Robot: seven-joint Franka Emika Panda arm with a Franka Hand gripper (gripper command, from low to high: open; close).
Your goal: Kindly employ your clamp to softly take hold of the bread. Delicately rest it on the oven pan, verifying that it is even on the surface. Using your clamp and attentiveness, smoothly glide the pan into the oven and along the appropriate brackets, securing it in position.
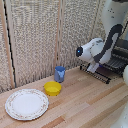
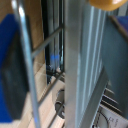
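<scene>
Pale smooth wood table, dark metal wire oven pan, glossy yellow bowl.

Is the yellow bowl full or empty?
Empty. The yellow bowl sits upright on the wooden table, and only its bare yellow inside shows.

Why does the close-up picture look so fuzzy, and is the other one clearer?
Wrist view: very close to the oven pan, so its wires and the blue fingertip blur. Exterior view: sharper but grainy; the plate, yellow bowl and blue cup show clearly.

No legible text, labels, brands, numbers or signs in either view.
</scene>
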